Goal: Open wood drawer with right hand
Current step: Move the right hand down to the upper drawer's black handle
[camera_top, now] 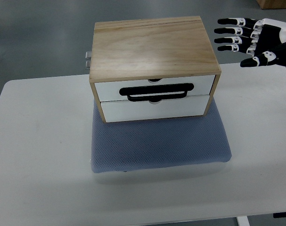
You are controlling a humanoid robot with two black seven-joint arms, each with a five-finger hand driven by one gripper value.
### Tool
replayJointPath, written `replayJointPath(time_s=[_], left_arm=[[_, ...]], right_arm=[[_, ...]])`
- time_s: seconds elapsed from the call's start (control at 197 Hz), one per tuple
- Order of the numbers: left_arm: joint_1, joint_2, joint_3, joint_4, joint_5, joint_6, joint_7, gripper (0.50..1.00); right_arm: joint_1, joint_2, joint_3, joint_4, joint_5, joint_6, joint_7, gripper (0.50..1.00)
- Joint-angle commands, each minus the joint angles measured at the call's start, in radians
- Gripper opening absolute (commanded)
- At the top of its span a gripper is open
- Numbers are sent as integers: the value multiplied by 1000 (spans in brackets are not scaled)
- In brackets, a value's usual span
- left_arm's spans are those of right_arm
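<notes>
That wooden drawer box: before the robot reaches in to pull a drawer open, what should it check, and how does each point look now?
1. Both drawers shut: ok; the white fronts of the wooden drawer box sit flush.
2. Black handle unblocked: ok.
3. Right hand free: ok; fingers spread, holding nothing.
4. Hand at the handle: not ok; it hovers off the box's far right corner.
5. Box seated on the blue mat: ok.
6. Which drawer the handle belongs to: cannot tell; it spans the seam.
</notes>
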Motion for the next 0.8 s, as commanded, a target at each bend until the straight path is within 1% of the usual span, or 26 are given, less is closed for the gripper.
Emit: replayJointPath(time_s=[0.0, 0.122, 0.274, 0.508, 0.706, 0.793], left_arm=[[0, 0, 1, 0, 0, 0, 0, 1000], [0, 0, 1, 0, 0, 0, 0, 1000], [0, 0, 1, 0, 0, 0, 0, 1000], [0, 0, -1, 0, 0, 0, 0, 1000], [0, 0, 1, 0, 0, 0, 0, 1000], [0, 0, 1, 0, 0, 0, 0, 1000]], right_arm=[[2, 72, 34, 0, -37, 0, -35, 954], [2, 163, 46, 0, -104, 0, -77, 954], [-2, 244, 46, 0, -184, 0, -83, 954], [-1, 281, 44, -3, -234, -1, -85, 954], [-2, 281, 44, -9, -397, -91, -85, 954], [-1, 281, 44, -18, -434, -105, -85, 954]])
